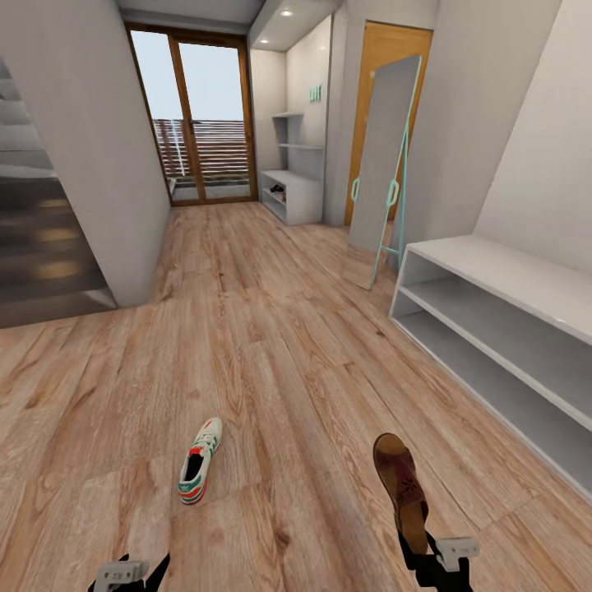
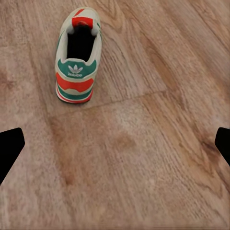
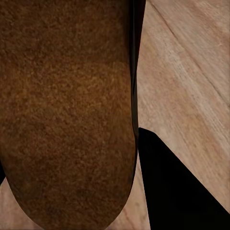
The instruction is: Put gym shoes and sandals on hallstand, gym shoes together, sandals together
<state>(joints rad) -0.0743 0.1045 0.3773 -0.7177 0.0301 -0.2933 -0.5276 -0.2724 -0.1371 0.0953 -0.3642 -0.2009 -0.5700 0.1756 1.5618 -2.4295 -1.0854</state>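
In a long corridor with a wood-plank floor (image 1: 271,345), one sneaker (image 1: 200,471) lies on the boards ahead of the robot's left side, its heel toward the camera and its toe pointing down the hall; it is cream with green stripes and a red-orange heel patch. The left wrist view shows the same sneaker (image 2: 77,56) from behind, resting flat on the planks, well clear of the left claw (image 2: 115,143), whose two dark fingertips (image 2: 8,146) stand wide apart at either edge with bare floor between them, so that claw is spread and holds nothing. On the robot's right, a dark brown sandal (image 1: 401,485) is raised off the floor and angled away down the hall, its heel end down at the right claw (image 1: 432,552), which is clamped on it. In the right wrist view the sandal's brown sole (image 3: 64,110) sits close against the camera, with a dark finger (image 3: 177,191) beside it and the boards beyond. Along the right wall stands a plain white bench (image 1: 501,329) with open bays. Past it a tall mirror (image 1: 382,164) leans against the wall near an orange door (image 1: 374,74). At the far end, beside the glass doors (image 1: 201,115), stands the shoe rack (image 1: 294,177) with floating shelves above it; something small and dark lies in its low bay, too far off to make out.
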